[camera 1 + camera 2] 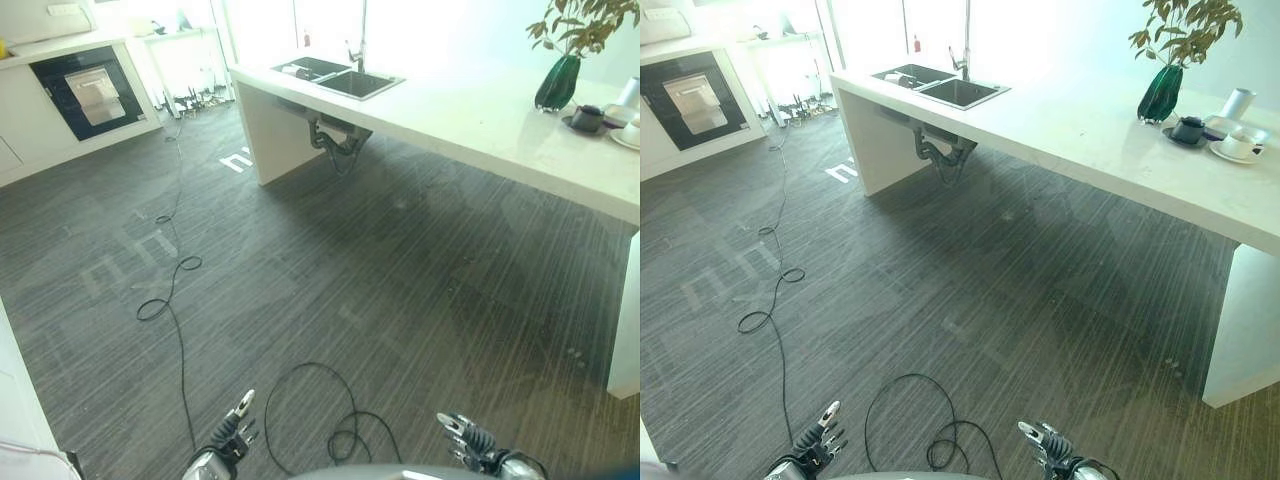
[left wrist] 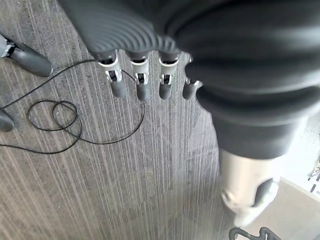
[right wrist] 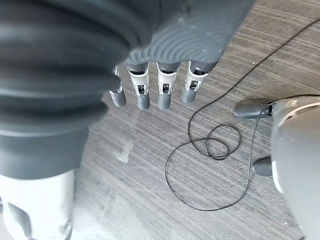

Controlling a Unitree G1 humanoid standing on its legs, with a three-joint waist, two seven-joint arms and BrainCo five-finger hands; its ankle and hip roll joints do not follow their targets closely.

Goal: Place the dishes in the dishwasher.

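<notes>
Both hands hang low over the dark striped floor (image 1: pixel 330 270), holding nothing: the left hand (image 1: pixel 232 430) shows at the lower left of the eye views and the right hand (image 1: pixel 468 440) at the lower right, each with its fingers straight and loosely spread, as the wrist views confirm with the left hand's fingers (image 2: pixel 141 86) and the right hand's fingers (image 3: pixel 165 90) pointing down at bare floor. The dishes lie well apart from the hands, on the far right end of the long white worktop (image 1: pixel 1080 140): a dark cup on a dark saucer (image 1: pixel 1187 130), a white cup on a white saucer (image 1: pixel 1238 146) just beside it, and a tall white cup (image 1: pixel 1238 102) behind them. A green vase (image 1: pixel 1162 92) with a leafy branch stands near them. A sink (image 1: pixel 960 92) with a tap is set into the worktop's far end. A dark glass-fronted appliance (image 1: pixel 88 90) is built into the white cabinets at the far left.
</notes>
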